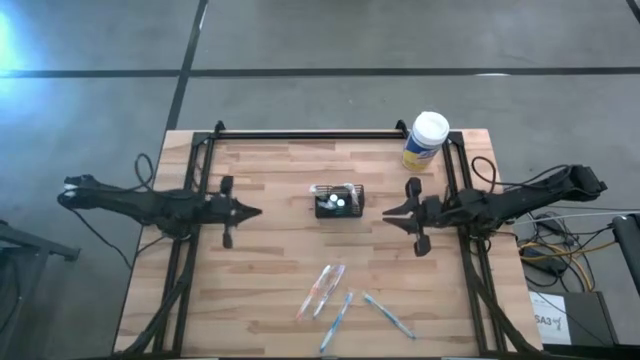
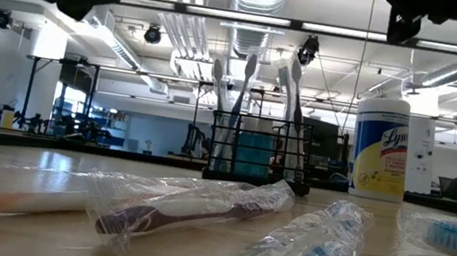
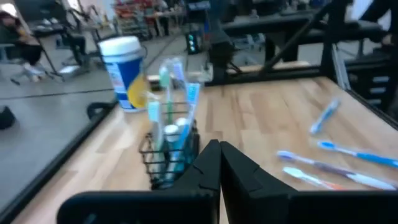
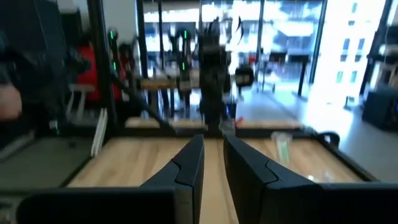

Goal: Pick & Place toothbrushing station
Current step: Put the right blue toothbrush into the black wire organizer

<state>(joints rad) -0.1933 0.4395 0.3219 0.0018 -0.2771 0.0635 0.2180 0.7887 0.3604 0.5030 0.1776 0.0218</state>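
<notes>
The toothbrushing station, a small black wire-mesh caddy (image 1: pixel 338 201), stands on its base at the middle of the wooden table, with several toothbrushes upright in it (image 2: pixel 249 113); it also shows in the left wrist view (image 3: pixel 166 158). My left gripper (image 1: pixel 258 211) hovers to the caddy's left, shut and empty (image 3: pixel 219 163). My right gripper (image 1: pixel 385 213) hovers to the caddy's right, its fingers a narrow gap apart and empty (image 4: pixel 213 162). Both point at the caddy without touching it.
A white-lidded yellow-and-blue round canister (image 1: pixel 427 140) stands at the far right of the table. Several wrapped toothbrushes (image 1: pixel 322 290) lie near the front edge. A black frame (image 1: pixel 300 133) runs along the far edge and sides.
</notes>
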